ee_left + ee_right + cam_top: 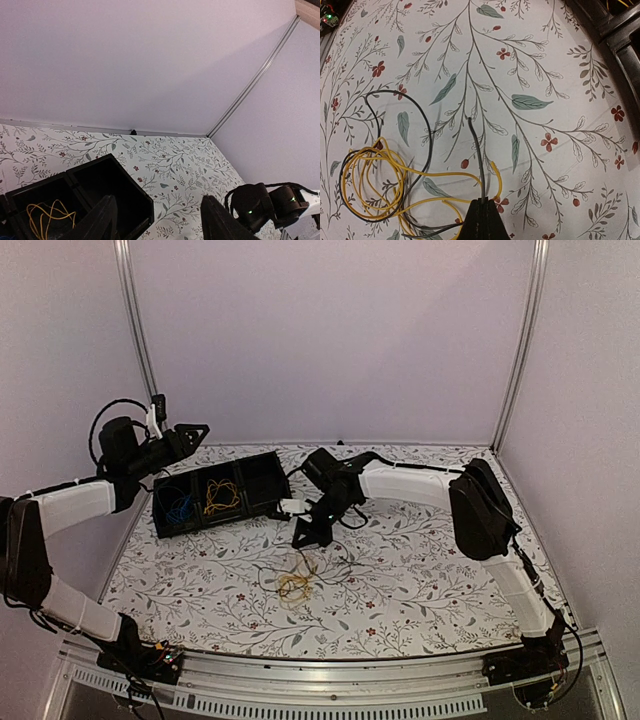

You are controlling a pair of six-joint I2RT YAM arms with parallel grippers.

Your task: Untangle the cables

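The cables lie as a tangle of yellow wire [370, 177] and dark wire [427, 135] on the floral table, in front of the arms' middle [295, 582]. My right gripper [484, 201] [312, 537] is low over the tangle, shut on a dark grey cable whose free end [472, 131] sticks out past the tips. A yellow strand [496, 175] runs right beside the tips. My left gripper [158, 200] [190, 433] is raised above the tray's left end, open, with nothing between its fingers.
A black compartment tray [262, 483] stands at the back left, holding a blue coil [178, 507] and a yellow coil [220, 497] [47, 215]. White walls close the table at the back and sides. The right arm's wrist [260, 205] shows in the left wrist view.
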